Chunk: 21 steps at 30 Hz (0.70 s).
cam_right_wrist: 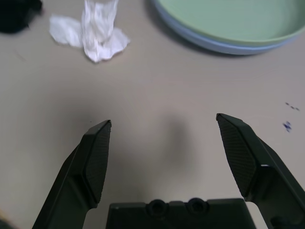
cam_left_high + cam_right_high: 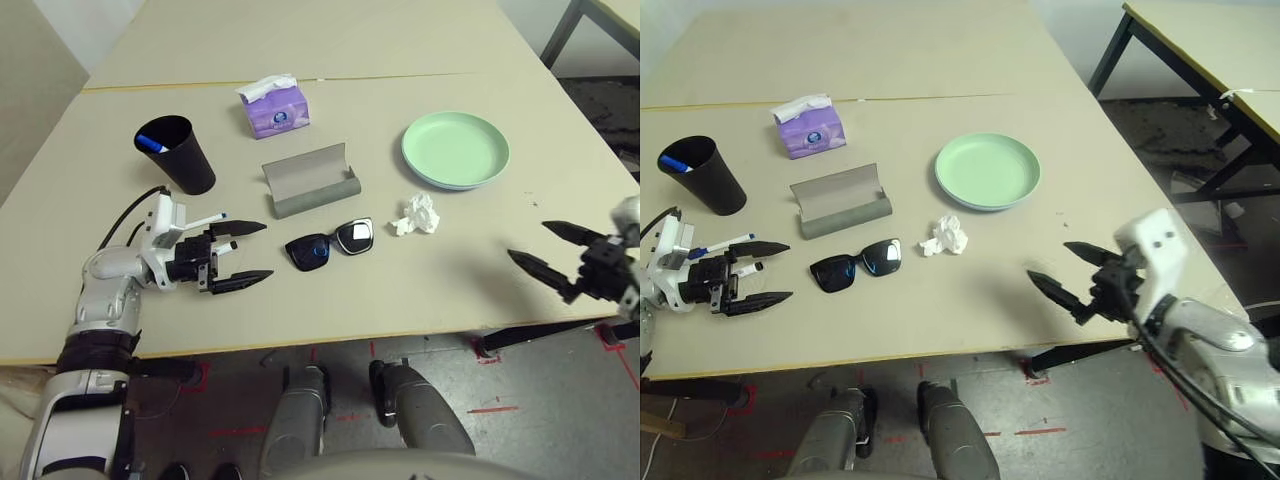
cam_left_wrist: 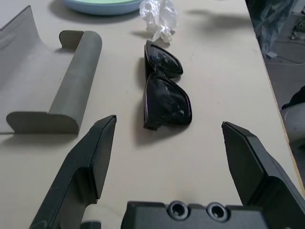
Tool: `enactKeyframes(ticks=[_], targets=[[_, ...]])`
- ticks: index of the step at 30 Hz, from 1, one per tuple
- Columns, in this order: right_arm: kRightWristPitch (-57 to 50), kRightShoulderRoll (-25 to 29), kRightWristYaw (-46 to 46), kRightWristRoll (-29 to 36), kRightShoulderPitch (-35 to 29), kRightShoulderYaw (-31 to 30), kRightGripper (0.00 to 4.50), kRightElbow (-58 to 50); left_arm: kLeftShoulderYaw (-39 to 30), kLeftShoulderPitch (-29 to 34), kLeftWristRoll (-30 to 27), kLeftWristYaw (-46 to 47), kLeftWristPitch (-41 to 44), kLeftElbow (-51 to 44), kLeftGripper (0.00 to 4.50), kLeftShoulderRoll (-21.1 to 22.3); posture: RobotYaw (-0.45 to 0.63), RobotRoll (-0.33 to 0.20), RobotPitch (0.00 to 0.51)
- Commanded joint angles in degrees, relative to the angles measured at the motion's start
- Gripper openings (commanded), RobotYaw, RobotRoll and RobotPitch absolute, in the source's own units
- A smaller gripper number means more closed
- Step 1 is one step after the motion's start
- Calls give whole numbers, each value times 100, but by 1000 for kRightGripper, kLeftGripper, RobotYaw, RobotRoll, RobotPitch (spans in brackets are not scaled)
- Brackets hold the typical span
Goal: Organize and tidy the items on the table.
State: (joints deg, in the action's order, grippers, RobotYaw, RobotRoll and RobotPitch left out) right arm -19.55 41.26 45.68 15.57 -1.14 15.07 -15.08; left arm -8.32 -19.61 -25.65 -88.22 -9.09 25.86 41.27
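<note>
My left gripper (image 2: 266, 252) hovers open just above the table (image 2: 440, 285) at the front left, its fingers pointing at the black sunglasses (image 2: 330, 243) a short way ahead. A thin white marker (image 2: 203, 221) lies beside that wrist. Behind the sunglasses sits the grey glasses case (image 2: 310, 180), lying open. A crumpled white tissue (image 2: 417, 214) rests right of the sunglasses. Further back, the green plate (image 2: 455, 148) is stacked on a pale blue one. At the front right edge my right gripper (image 2: 528, 240) is open and holds nothing, facing the tissue (image 1: 97, 33).
A black cup (image 2: 178, 156) at the back left holds a blue-capped marker (image 2: 152, 145). A purple tissue box (image 2: 274, 108) stands behind the case. A second table (image 2: 1210, 50) stands off to the right. The front table edge runs just below both grippers.
</note>
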Motion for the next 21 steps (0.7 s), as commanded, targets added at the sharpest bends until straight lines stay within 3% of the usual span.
enactKeyframes(ticks=[1, 9, 21], targets=[[623, -238, -230, -447, 284, -515, 4470, 505, -71, 123, -52, 4, 49, -142, 4500, 67, -37, 0, 220], [1358, -596, -241, -807, 912, -1231, 4470, 1260, -122, 159, -79, 103, 71, -232, 4500, 101, -19, 0, 206], [1412, -1224, -270, -900, 1787, -1902, 4470, 1823, -92, 152, -81, 245, 54, -280, 4500, 79, -6, 0, 201]])
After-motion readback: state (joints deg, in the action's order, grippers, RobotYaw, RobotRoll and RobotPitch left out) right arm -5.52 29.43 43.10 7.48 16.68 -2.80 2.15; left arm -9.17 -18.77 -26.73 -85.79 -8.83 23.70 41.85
